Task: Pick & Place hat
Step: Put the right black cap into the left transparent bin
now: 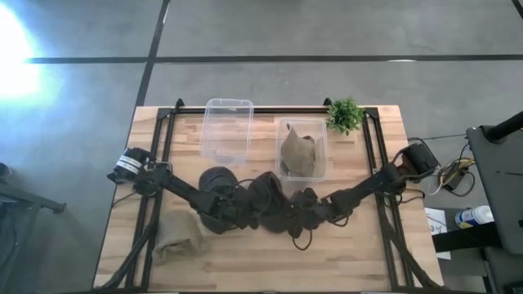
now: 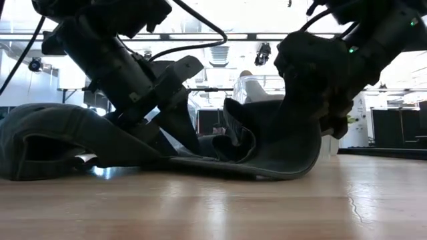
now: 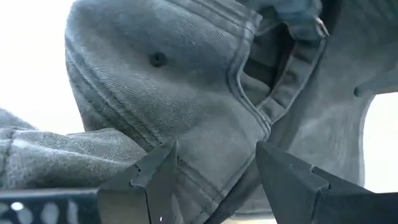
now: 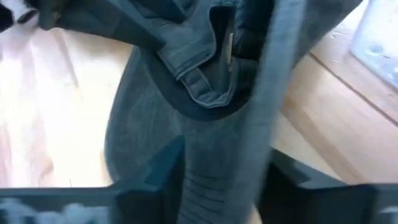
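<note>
A dark grey cap lies at the table's middle, and both grippers meet over it. In the low view its crown rests on the wood and its brim curls upward. My left gripper comes in from the table's left and is part open at the crown cloth. My right gripper comes in from the right and is closing on the brim. A tan hat sits inside the right clear bin. Another tan hat lies on the table near the left front. My left gripper is part open at the cap's crown cloth beside the seam between its two fingers, slanting down from the table's left. One layer or several, I cannot tell. The crown stays on the table. My right gripper is closing on the cap's brim between its two fingers, which lie across it, coming from the table's right. The brim's side at that gripper is raised off the wood while the rest of the cap rests on the table.
An empty clear bin stands at the far side, left of the bin with the tan hat. A small green plant stands at the far right corner. Bare wood shows along the near edge.
</note>
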### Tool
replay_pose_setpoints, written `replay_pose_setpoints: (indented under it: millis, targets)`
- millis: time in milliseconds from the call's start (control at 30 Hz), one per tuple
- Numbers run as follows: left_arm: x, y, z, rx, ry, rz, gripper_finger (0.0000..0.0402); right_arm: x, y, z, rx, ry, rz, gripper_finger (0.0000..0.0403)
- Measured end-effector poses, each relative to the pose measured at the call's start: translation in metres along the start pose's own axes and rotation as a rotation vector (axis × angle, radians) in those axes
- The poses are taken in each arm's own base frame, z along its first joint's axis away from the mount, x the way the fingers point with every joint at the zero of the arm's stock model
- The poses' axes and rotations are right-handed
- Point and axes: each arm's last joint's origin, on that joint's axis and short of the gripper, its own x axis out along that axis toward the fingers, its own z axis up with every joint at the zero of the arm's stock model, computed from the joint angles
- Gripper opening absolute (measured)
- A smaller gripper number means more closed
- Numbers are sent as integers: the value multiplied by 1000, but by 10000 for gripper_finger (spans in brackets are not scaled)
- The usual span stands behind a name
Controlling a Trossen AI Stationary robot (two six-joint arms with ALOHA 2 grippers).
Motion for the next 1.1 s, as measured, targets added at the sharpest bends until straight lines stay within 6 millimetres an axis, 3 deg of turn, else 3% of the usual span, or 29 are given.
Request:
replay_pose_setpoints:
  millis: [200, 333, 433, 567, 700, 800, 933, 1100]
  targets:
    - [-2, -11, 4, -48, -24, -52, 213, -7, -1, 3, -67, 45, 11, 28]
    - [-13, -31, 18, -66, -57, -116, 213, -22, 3, 11, -151, 73, -9, 17]
    - [-34, -55, 35, -99, -94, -212, 213, -41, 13, 22, -296, 82, -19, 15]
    - [-83, -88, 58, -59, -149, -364, 213, -71, 31, 37, -567, 114, -41, 15]
    - [-129, -107, 78, 127, -240, -426, 213, -93, 47, 48, -807, 175, -60, 14]
    - [-145, -115, 88, 242, -235, -417, 213, -104, 56, 59, -909, 197, -66, 14]
    - [-149, -127, 97, 321, -178, -379, 213, -111, 65, 73, -942, 190, -62, 14]
    - [-130, -147, 95, 499, -121, -291, 213, -111, 74, 87, -944, 170, -37, 13]
